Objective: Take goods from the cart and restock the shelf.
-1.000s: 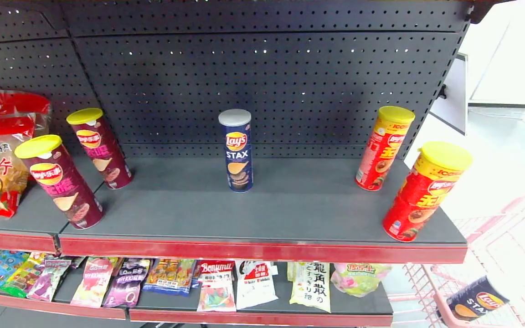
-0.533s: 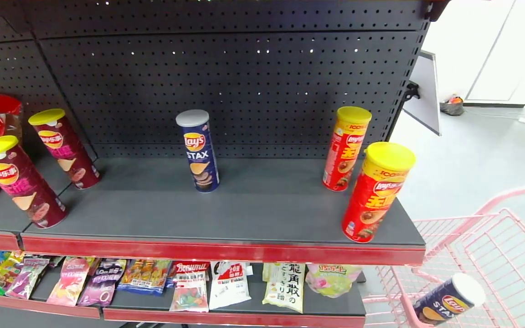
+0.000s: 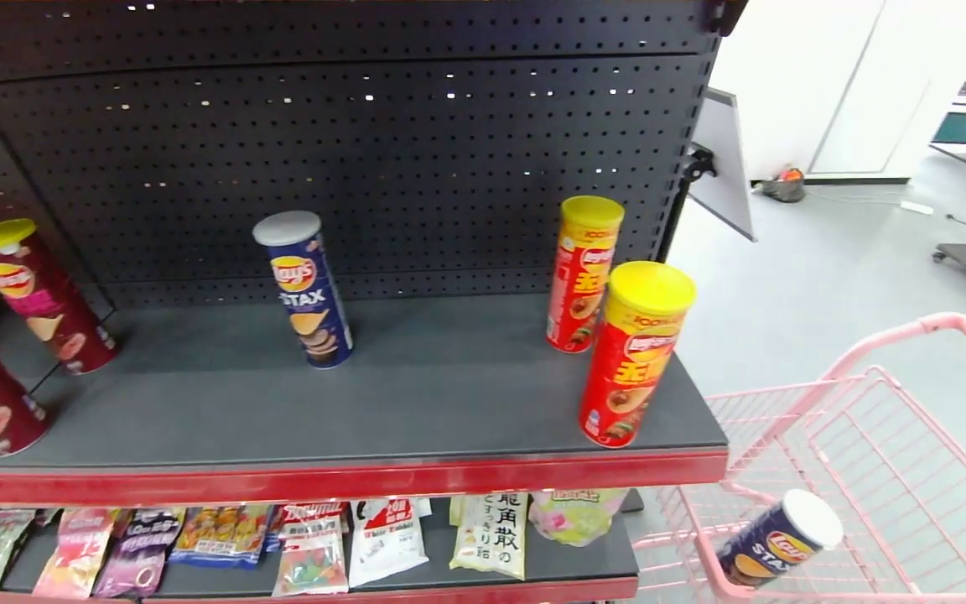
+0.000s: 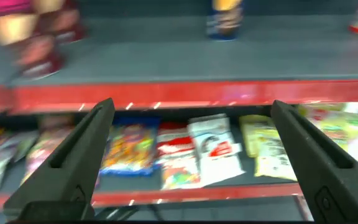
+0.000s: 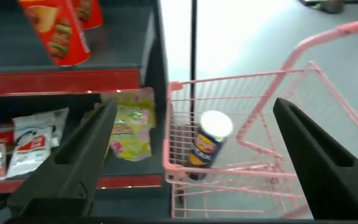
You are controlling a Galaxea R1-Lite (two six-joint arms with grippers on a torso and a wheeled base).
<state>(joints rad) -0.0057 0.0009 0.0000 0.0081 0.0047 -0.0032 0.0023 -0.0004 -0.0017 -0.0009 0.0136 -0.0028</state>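
Shelf [image 3: 449, 403], left to right: maroon cans [image 3: 34, 294] at left end, blue can [image 3: 305, 289] upright mid-shelf, two red cans [image 3: 634, 352] at right end. Cart [image 3: 948, 321] right of shelf, spare blue can [image 3: 776, 537] lying inside. Left gripper [image 4: 191, 106] spread wide, empty; right gripper [image 5: 194, 106] likewise.

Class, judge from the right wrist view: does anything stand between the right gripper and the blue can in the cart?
Only the cart itself: its rim and wire wall cross in front of the blue can at its lower end. The open right gripper is outside the cart; nothing visible covers the can from above.
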